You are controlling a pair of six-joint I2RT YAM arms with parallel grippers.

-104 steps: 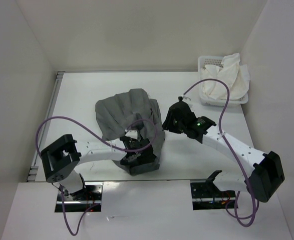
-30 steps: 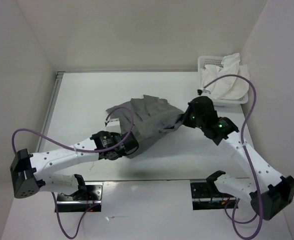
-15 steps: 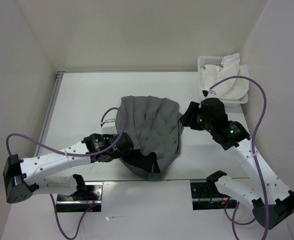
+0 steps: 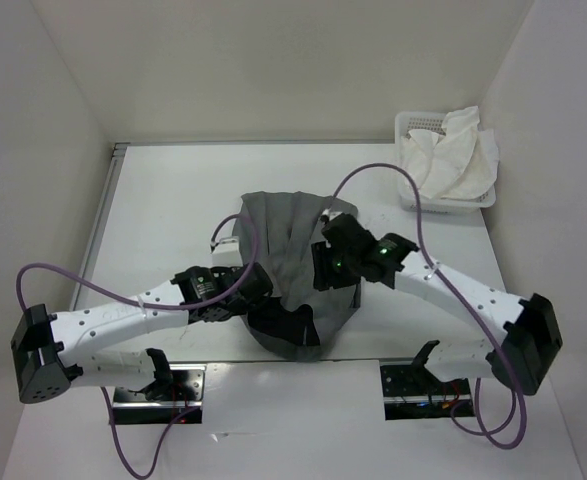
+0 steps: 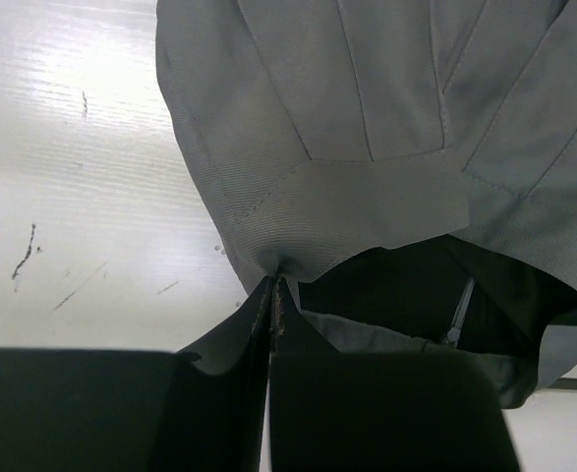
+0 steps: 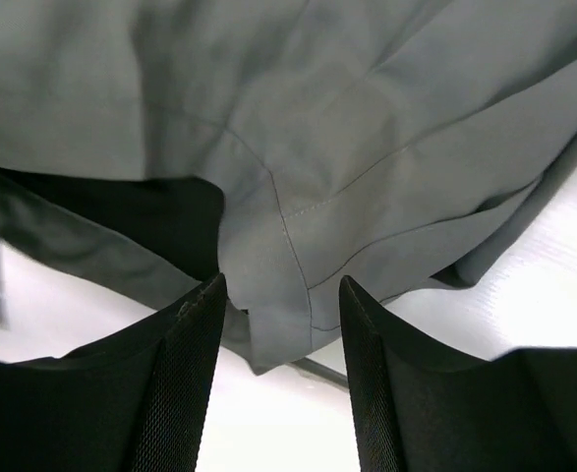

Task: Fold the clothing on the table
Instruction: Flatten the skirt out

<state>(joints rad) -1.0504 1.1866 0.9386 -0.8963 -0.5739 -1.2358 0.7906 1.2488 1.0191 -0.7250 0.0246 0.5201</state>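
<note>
Dark grey on white, with my black fingers over it.
I see the plain dark grey soft fabric garment (image 4: pixel 285 228) with stitched seam lines in the same grey and a near-black opening. The large flat white tabletop (image 4: pixel 163 200) shows a few dark scuffs. My left gripper (image 5: pixel 273 295) is black, my right gripper (image 6: pixel 278 295) black with a fine mesh texture. Arm links (image 4: pixel 113 320) white, thin cables (image 4: pixel 373 170) purple. The slotted plastic basket (image 4: pixel 423 122) and crumpled cloth (image 4: pixel 461 160) are both white.

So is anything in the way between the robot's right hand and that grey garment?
Nothing visible. The right hand hangs part open well above the clothing, with a seamed edge of the fabric showing between its fingers. The left hand is shut on another edge of it.
</note>
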